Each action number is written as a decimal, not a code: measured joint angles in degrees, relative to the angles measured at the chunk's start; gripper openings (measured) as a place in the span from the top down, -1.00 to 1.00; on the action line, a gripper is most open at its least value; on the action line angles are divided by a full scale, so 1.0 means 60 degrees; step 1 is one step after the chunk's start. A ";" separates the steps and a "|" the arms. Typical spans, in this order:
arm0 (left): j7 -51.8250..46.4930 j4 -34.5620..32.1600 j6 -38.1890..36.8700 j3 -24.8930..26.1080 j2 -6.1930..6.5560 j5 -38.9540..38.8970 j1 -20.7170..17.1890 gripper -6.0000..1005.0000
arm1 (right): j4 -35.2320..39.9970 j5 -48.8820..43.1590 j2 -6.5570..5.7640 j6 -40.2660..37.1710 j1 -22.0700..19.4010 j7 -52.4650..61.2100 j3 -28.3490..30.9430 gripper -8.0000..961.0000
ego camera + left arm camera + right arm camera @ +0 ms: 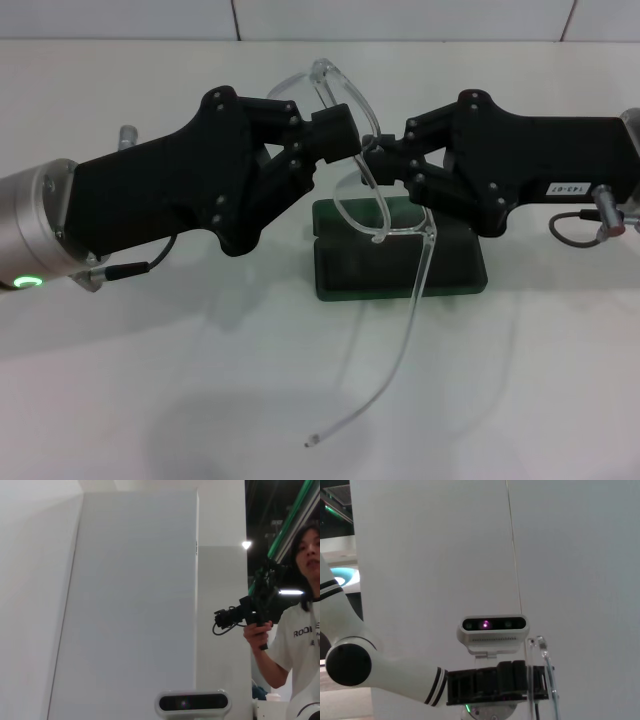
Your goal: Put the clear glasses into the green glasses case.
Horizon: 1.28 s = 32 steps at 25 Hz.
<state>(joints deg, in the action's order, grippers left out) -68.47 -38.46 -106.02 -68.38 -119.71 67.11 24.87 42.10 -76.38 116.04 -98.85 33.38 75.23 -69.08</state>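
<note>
Table [560,400], broad, white and matte, spreads across the head view and ends at a pale wall along its far edge. Above it two black robot arms reach in from opposite sides and meet near the middle. The left tool [352,132] has its jaws drawn narrow, pinching the front frame of the clear glasses [352,190], a fully transparent plastic wraparound pair with thin curved arms. The right tool [378,147] comes in from the other side, its fingertips also drawn close together at the same stretch of frame, just beside the left tool's tip. The clear glasses hang in the air between both tools, tilted steeply, with one lens end rising behind the left tool and one slender arm sweeping down toward the table's near side, its tip well above the table. Directly below them sits the dark green, rounded-rectangular hard glasses case [400,262], flat on the table and partly seen through the lens; whether its lid is open cannot be told. In the right wrist view the clear frame edge shows beside a black tool in front of the left arm's wrist camera [493,625].
</note>
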 joint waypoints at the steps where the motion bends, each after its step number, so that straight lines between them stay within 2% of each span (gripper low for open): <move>1: 0.0007 0.0000 0.0003 0.0000 -0.0001 0.0000 0.0000 0.89 | -0.0001 0.0000 -0.0002 -0.0020 0.0002 0.0000 -0.0001 0.84; 12: 0.0019 -0.0004 0.0018 -0.0001 -0.0014 -0.0002 -0.0011 0.89 | -0.0001 0.0023 0.0006 -0.0153 0.0018 -0.0014 -0.0029 0.84; 25: -0.0113 -0.0080 -0.0061 -0.0021 0.0048 0.0042 -0.0043 0.89 | -0.0213 0.0265 -0.0003 0.0399 -0.0145 -0.0318 0.0074 0.85; 29: -0.0202 -0.0292 -0.0109 0.0010 0.0111 0.0026 -0.0259 0.89 | -0.0223 0.0359 -0.0010 0.0635 -0.0193 -0.0470 0.0091 0.85; 32: -0.0501 -0.0992 -0.0142 0.0180 0.0232 -0.0019 -0.0728 0.89 | -0.0184 0.0491 -0.0055 0.0754 -0.0230 -0.0496 0.0182 0.85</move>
<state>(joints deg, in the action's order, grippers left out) -71.48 -44.42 -106.87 -67.29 -118.31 67.00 20.50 41.00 -73.43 115.71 -94.33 32.00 72.25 -67.99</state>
